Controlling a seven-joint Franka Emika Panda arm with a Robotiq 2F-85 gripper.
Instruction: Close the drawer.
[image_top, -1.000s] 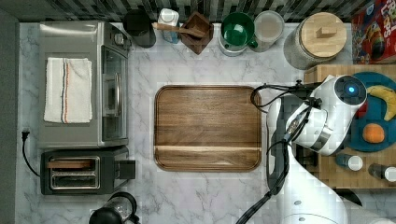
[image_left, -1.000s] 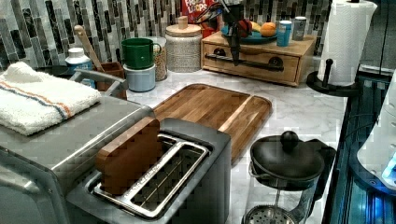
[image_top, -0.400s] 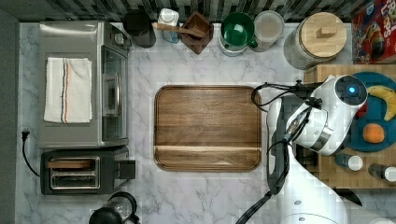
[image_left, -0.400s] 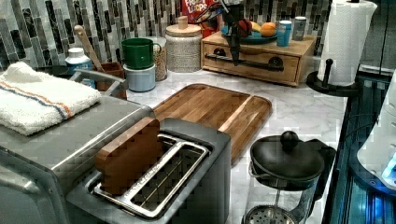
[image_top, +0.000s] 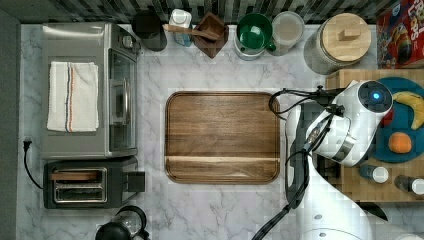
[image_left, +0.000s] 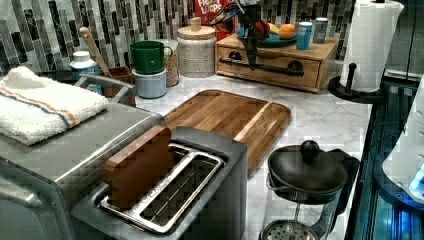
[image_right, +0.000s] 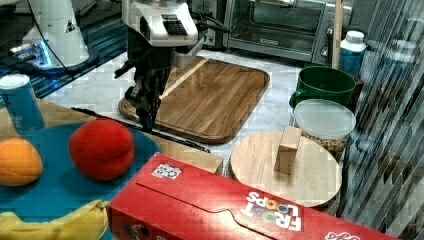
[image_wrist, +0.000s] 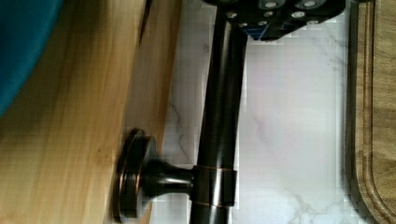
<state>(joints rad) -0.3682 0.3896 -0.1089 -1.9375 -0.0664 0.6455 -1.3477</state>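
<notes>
The white marble table (image_top: 210, 210) carries a dark brown rounded-corner wooden board (image_top: 222, 136) at its middle. In the left view, the light-wood drawer (image_left: 267, 62) sits in the front of the butcher-block box under the blue plate (image_left: 270, 41), its front about flush with the box. The black hand (image_left: 250, 56) points down at the drawer's dark metal bar handle (image_wrist: 219, 126); whether its fingers grip the bar cannot be told.

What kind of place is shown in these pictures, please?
Most likely a kitchen counter, perhaps a mock-up for robot work. A toaster and a toaster oven stand on a marble countertop with a tiled backsplash behind, and a wooden cutting board lies in the middle.
</notes>
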